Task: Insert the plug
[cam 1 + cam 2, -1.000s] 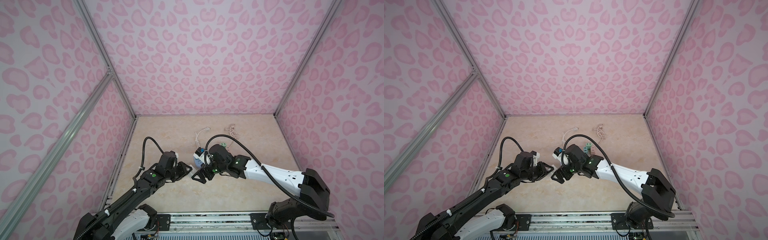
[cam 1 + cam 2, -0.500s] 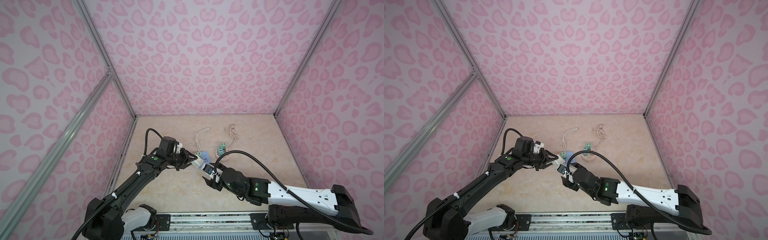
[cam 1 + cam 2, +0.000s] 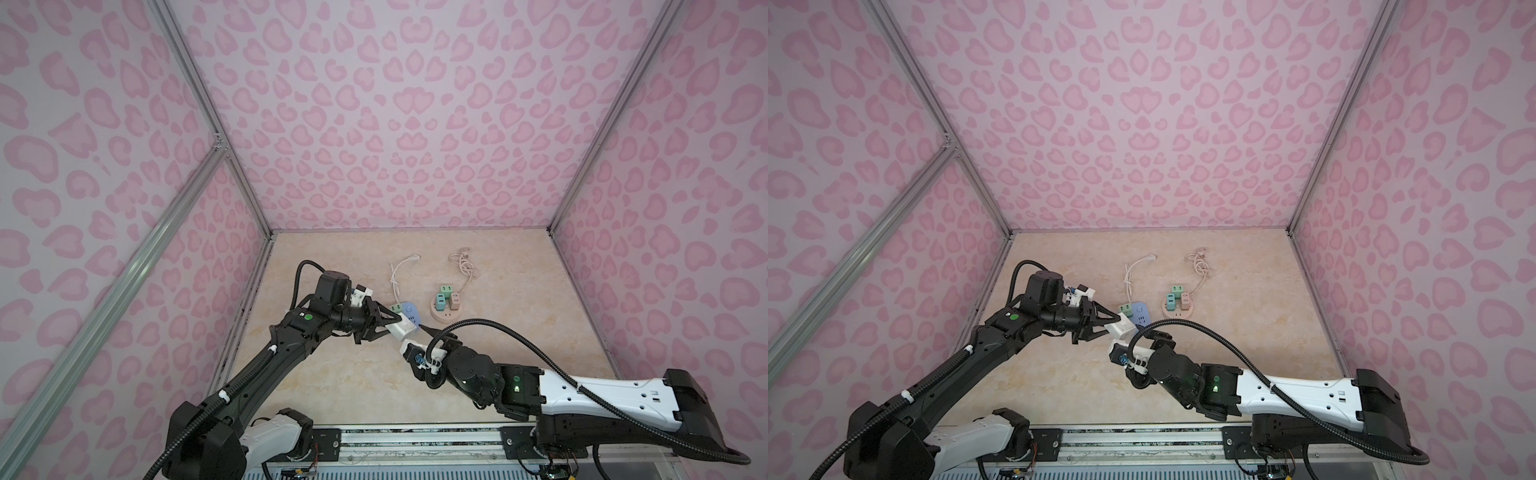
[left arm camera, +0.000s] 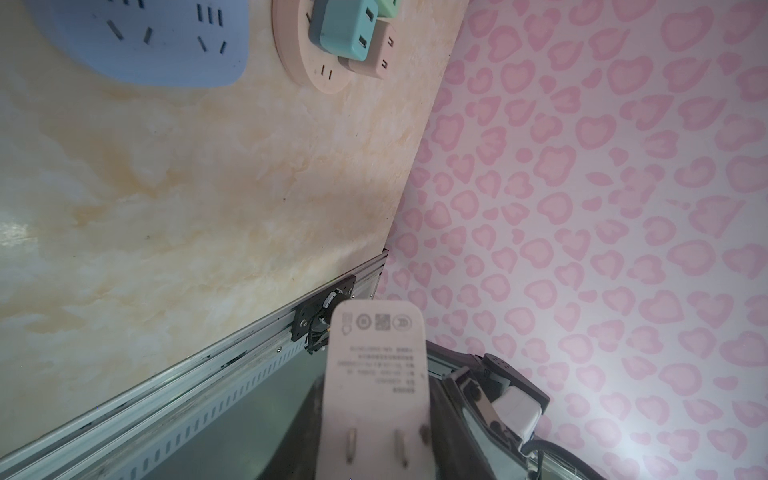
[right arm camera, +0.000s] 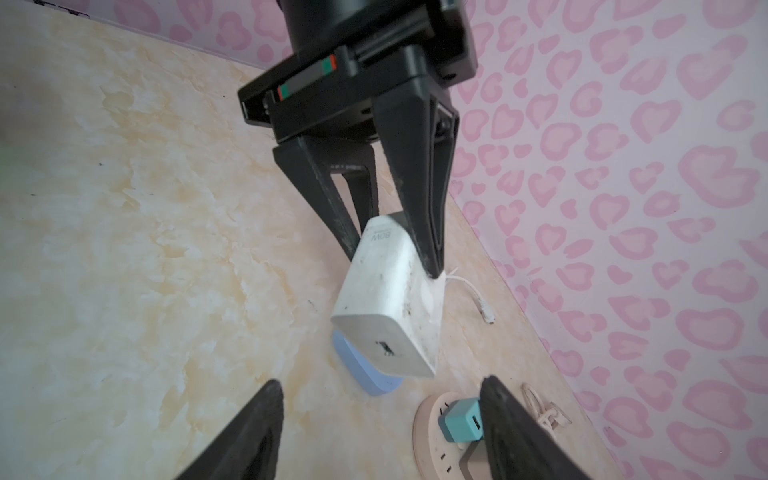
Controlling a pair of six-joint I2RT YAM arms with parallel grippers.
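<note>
**Containers and contents**
- Blue socket block (image 3: 411, 311), mid-bench: one green adapter (image 3: 395, 308) seated at its left end; its other slots show bare in the left wrist view (image 4: 137, 41).
- Round pink socket base (image 3: 442, 318), just right of the blue one: teal adapter (image 3: 440, 299), second green adapter (image 3: 447, 289) and pink adapter (image 3: 455, 300), all plugged in.

**Task item**
- White plug (image 3: 405, 331): off the bench, at the near left side of the blue socket block, pinched between the jaws of the left gripper (image 3: 395, 327). It does not touch the block.
- Right gripper (image 5: 382, 382): jaws spread wide, nothing between them, facing the plug from the near side.

**Surface and room**
- Bench (image 3: 332, 374): beige marbled top, metal rail (image 3: 415, 436) along its near edge.
- White cable (image 3: 397, 274) and knotted pink cable (image 3: 465, 266) lie loose toward the far edge.
- Walls (image 3: 374, 124): pink heart-spot print on three sides.

**View-specific**
- Left wrist only: the plug's printed face and two flat prongs (image 4: 351, 444).
- Right wrist only: a port (image 5: 384, 347) on the plug's end.
</note>
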